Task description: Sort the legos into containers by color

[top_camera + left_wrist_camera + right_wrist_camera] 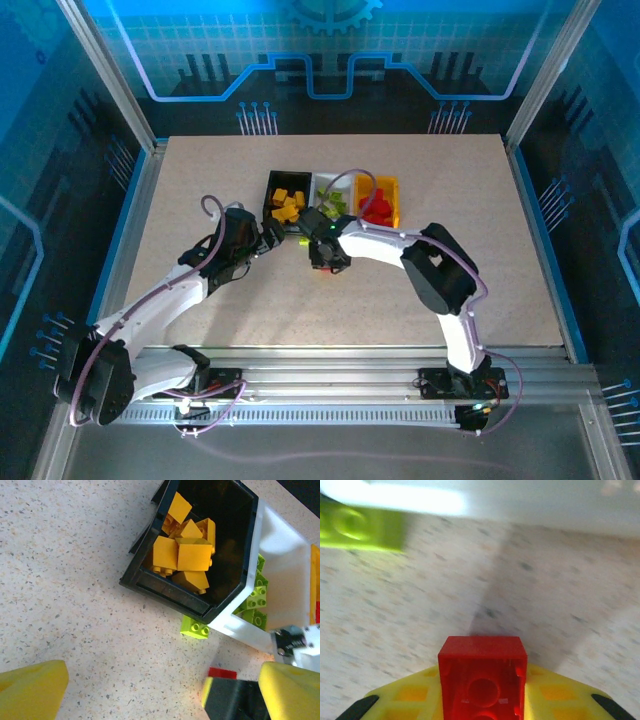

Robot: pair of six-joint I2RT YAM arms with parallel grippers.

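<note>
I've got the right hand (327, 262) clamped on a red lego (482, 675), low over the tabletop (480, 280) in front of the white bin (285, 555). Left hand (270, 238) fingers wide apart, near the black bin (165, 592). Loose lime lego (195, 628) just beside where those two bins meet, between both hands. Yellow bin (392, 186) furthest right.

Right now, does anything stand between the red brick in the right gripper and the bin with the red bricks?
Nothing visible does. The right gripper holds the red brick in front of the white bin; the yellow bin with reds stands next to it on the right. Only the white bin's near corner comes close.
</note>
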